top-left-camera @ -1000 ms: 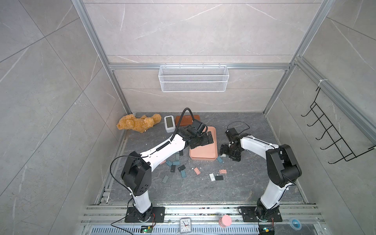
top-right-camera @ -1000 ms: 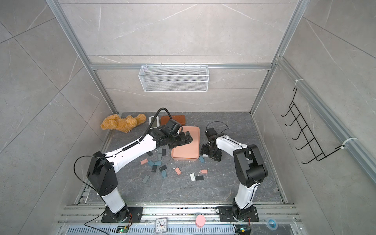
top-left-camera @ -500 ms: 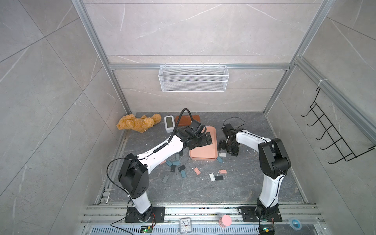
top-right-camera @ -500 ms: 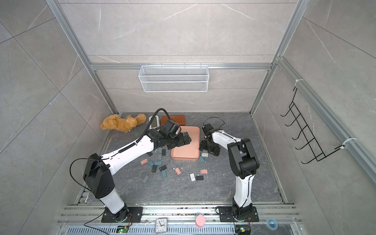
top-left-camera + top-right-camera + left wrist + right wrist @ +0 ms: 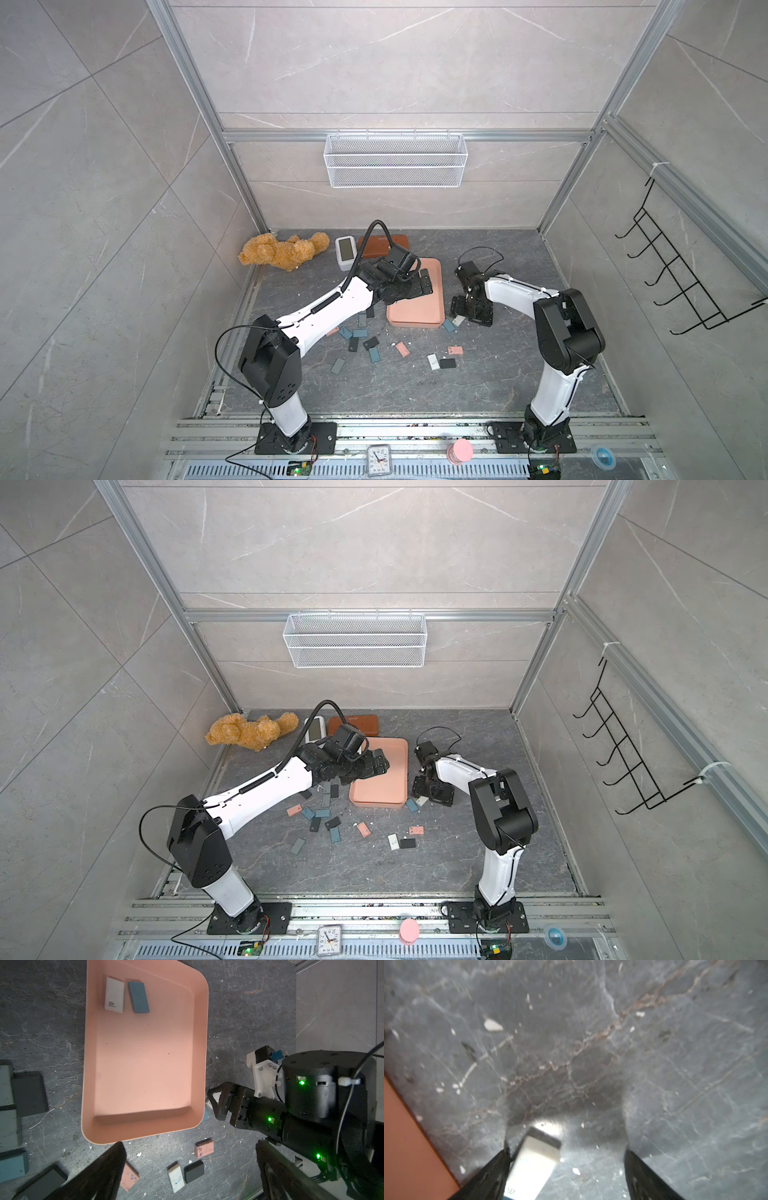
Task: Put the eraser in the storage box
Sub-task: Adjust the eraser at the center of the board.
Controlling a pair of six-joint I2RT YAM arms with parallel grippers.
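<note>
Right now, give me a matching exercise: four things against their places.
Things:
1. fuzzy tan teddy bear
2. white rectangular eraser marked 4B
3. white wire mesh basket
4. white rectangular eraser in the right wrist view

Places:
A. on the back wall
B. on the grey table, within the open right hand
C. inside the salmon-pink plastic storage box
D. the table's far left corner

Pairs: 1-D; 2-C; 3-A; 4-B
</note>
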